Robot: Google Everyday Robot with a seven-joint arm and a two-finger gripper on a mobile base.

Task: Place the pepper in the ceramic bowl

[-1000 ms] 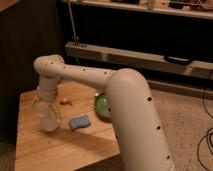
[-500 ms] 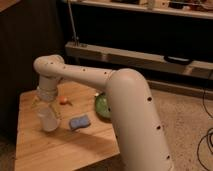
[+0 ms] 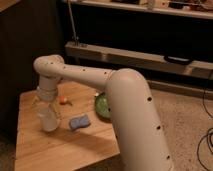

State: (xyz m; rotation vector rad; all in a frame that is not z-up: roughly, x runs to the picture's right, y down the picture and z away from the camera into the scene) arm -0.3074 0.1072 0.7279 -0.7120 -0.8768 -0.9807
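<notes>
Wooden table held the pepper left of the bowl, while the gripper, wide open, hung farther left of the bowl, so a misaimed reach risked knocking the pepper away.

Warm, dim indoor light falls from above onto the pale wooden table, while the dark shelving behind sits in deep shade. The white rounded robot arm shows a soft sheen on top and casts 1 darker band on the tabletop. The gripper hangs over the table's left side, faintly lit.
</notes>
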